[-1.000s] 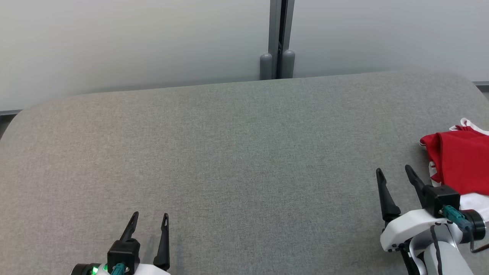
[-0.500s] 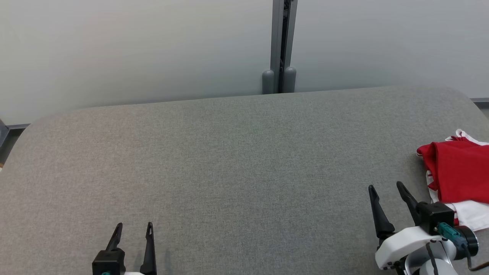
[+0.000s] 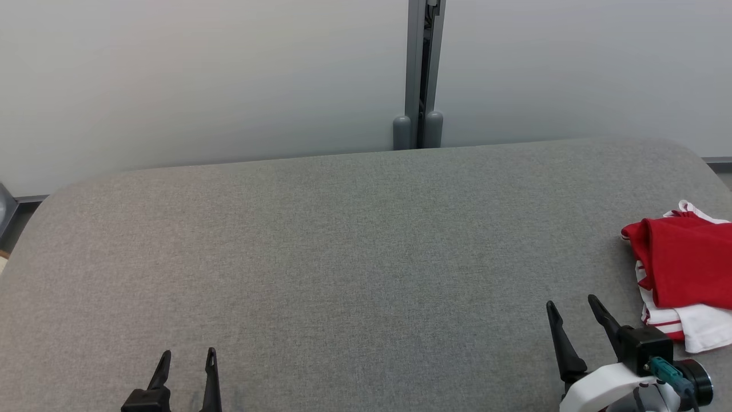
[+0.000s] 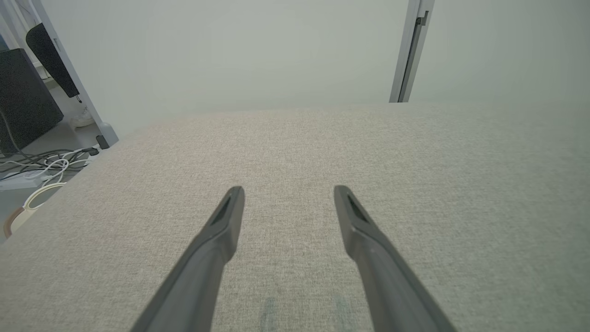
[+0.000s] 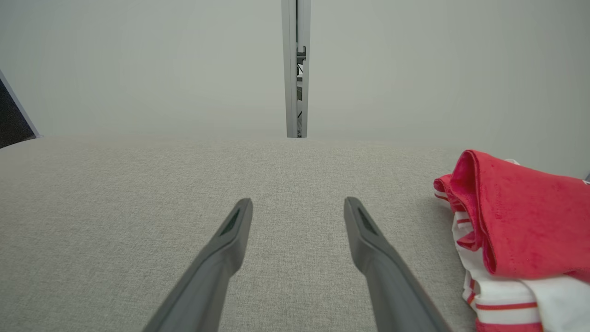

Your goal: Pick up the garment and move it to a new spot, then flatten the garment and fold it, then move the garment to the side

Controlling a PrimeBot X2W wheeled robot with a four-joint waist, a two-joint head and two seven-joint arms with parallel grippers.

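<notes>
The garment is a folded red and white striped bundle lying at the right edge of the grey fabric table. In the right wrist view the garment lies just right of my fingers. My right gripper stands open a short way left of the garment, not touching it, its fingers spread over bare cloth with nothing between them. My left gripper is open at the lower left, far from the garment, and its fingers hold nothing.
A pale partition wall with a grey metal post runs behind the table's far edge. In the left wrist view, cables and dark equipment sit on the floor beyond the table's left edge.
The head view has tilted upward, so the table, garment and both grippers sit lower in the picture. Both grippers stay open; the garment lies as before.
</notes>
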